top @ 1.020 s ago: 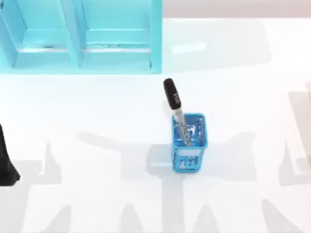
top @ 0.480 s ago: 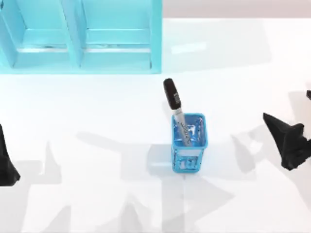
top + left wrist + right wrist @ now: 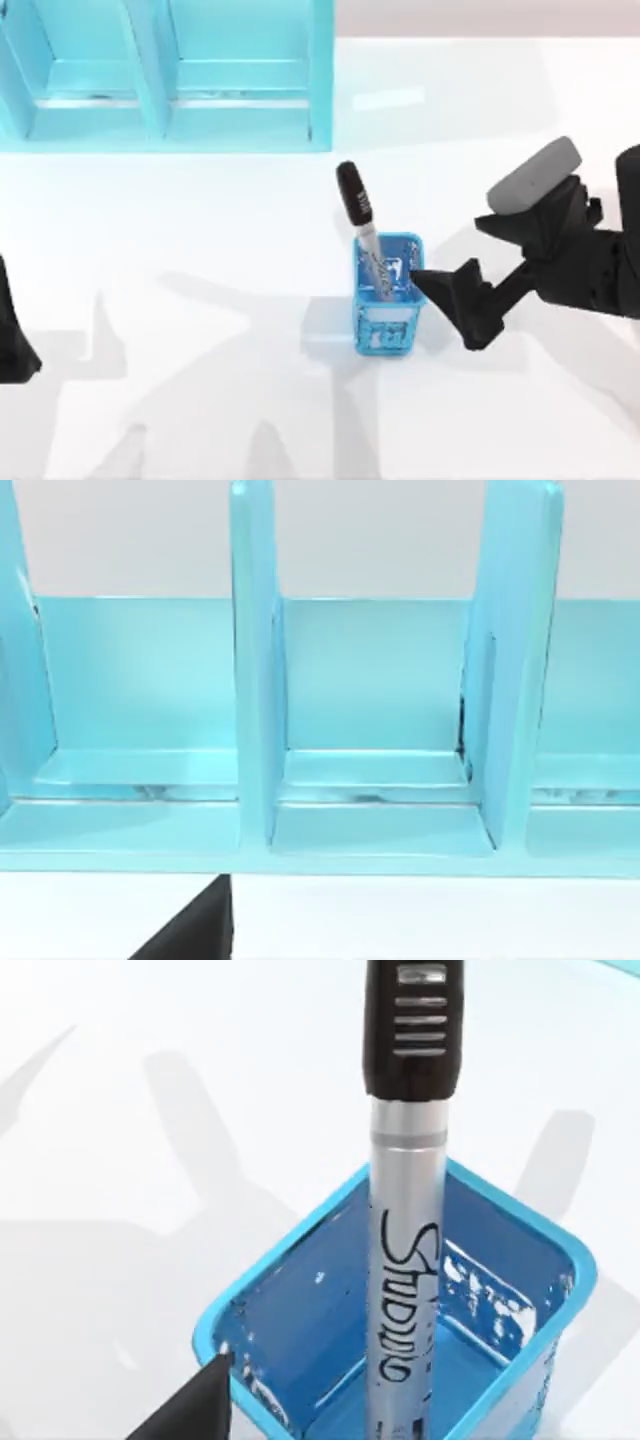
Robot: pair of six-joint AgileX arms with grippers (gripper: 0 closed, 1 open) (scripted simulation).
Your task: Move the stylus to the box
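The stylus (image 3: pixel 352 200), black cap up and silver barrel down, stands leaning in a small blue cup (image 3: pixel 388 322) at the table's middle. My right gripper (image 3: pixel 447 252) hovers just right of the cup, open, its lower finger (image 3: pixel 455 298) almost at the cup's rim. The right wrist view looks down on the stylus (image 3: pixel 410 1210) inside the cup (image 3: pixel 560 1252), with one dark fingertip (image 3: pixel 190 1410) at the cup's edge. The box (image 3: pixel 160 80), a turquoise divided case, lies at the far left. My left gripper (image 3: pixel 12 340) rests open at the left edge.
The box's upright dividers (image 3: pixel 255 670) and shallow bays face the left wrist camera, with a black fingertip (image 3: pixel 195 935) low in that picture. White tabletop stretches between the cup and the box.
My right arm has swung in from the right edge toward the cup, ending beside it. The stylus, cup and left arm have not moved.
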